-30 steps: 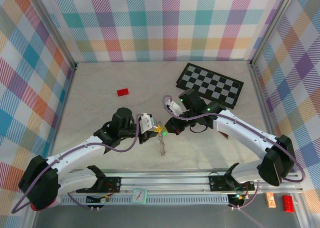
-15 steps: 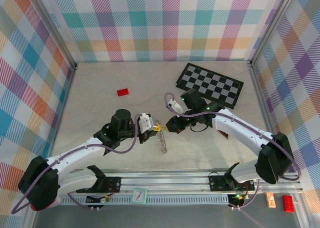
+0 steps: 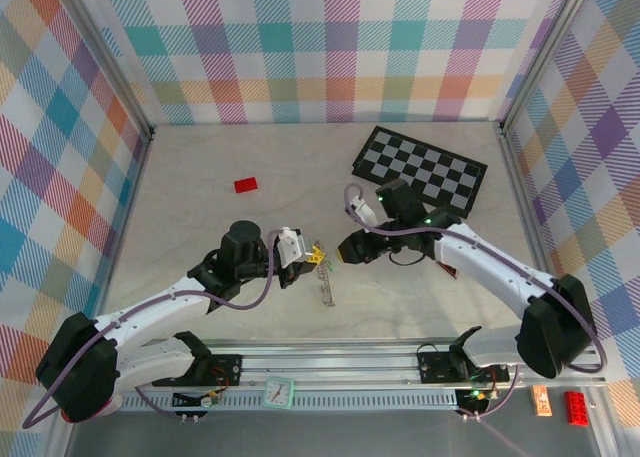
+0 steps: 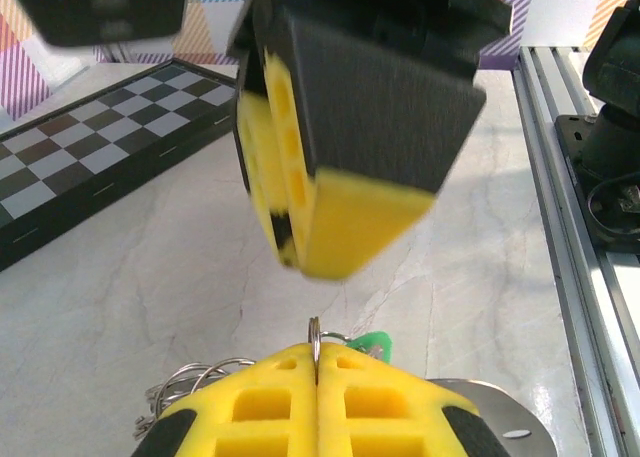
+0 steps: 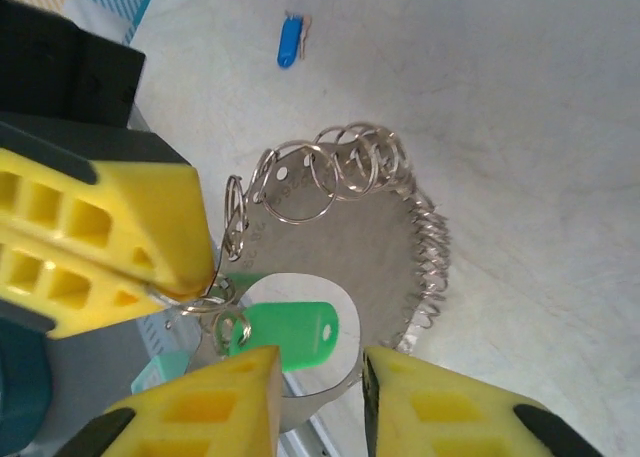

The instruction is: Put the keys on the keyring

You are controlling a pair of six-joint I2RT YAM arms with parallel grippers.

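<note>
The right fingers have just let go and moved back a little. They are open and hold nothing. The green key now looks hooked on the keyring, near the left fingers, which pinch its wire tight. The blue key lies apart on the tabletop and is not yet on.

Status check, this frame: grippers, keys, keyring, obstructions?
Left gripper shut on keyring. Right gripper open above green key. Blue key loose on table, apart. Nothing blocking.
</note>
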